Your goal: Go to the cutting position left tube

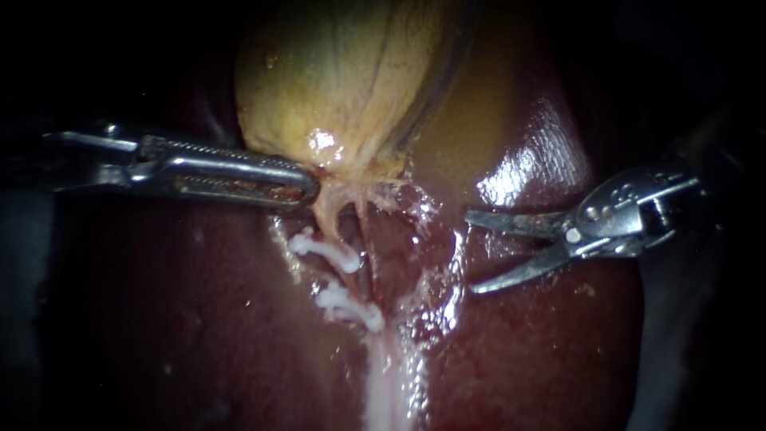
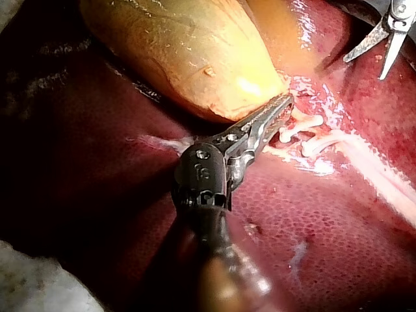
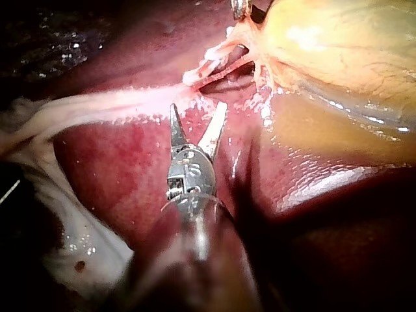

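The right pincer (image 1: 471, 251) is open, spread wide, and sits well apart from the tubes. The left pincer (image 1: 311, 187) is closed on the neck of the gallbladder (image 1: 343, 80). The left tube (image 1: 325, 217) runs down from that neck, with two white clips (image 1: 323, 247) across it. It looks soft, thin, wet and easy to tear, so go in gently between the clips.

Glossy dark-red liver (image 1: 199, 335) carries everything here: the yellow gallbladder (image 1: 343, 72) rests on it, and just off the gallbladder's neck a tube (image 1: 325, 217) bears two white clips (image 1: 327, 251), a pale strand (image 1: 387, 383) trailing beyond.
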Controlling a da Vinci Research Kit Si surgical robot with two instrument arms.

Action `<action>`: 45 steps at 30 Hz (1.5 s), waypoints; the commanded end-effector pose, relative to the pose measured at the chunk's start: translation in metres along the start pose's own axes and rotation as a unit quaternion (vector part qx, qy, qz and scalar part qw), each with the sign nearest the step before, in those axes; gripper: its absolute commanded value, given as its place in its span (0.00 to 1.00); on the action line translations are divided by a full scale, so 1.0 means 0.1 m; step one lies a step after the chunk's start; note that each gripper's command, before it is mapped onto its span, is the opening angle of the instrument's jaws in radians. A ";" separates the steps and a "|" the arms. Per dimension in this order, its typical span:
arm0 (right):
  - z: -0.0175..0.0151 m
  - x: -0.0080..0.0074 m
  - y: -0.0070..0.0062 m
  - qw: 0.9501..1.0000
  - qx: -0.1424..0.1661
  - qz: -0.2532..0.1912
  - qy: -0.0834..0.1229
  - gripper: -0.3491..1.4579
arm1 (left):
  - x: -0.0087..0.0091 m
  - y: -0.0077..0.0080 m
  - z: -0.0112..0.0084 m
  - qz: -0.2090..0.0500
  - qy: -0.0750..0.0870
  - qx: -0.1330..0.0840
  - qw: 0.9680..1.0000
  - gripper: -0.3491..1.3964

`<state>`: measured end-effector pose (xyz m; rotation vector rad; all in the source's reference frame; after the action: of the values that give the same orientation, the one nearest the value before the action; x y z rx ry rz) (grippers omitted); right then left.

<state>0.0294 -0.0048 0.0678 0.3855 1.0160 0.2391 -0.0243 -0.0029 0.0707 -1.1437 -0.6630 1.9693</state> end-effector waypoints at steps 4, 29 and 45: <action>0.015 0.000 -0.007 1.000 0.007 0.005 0.002 0.98 | 0.000 0.000 0.001 -0.001 0.000 -0.001 1.000 0.00; 0.117 -0.021 -0.018 0.999 0.039 0.024 -0.009 0.98 | 0.000 0.003 0.004 -0.001 0.001 0.001 1.000 0.00; 0.145 -0.035 -0.016 0.997 0.058 0.038 -0.017 0.98 | 0.001 0.006 0.006 -0.001 0.001 0.002 1.000 0.00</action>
<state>0.0403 -0.0105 0.0767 0.5354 0.9850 0.2425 -0.0250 -0.0033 0.0705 -1.1418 -0.6587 1.9665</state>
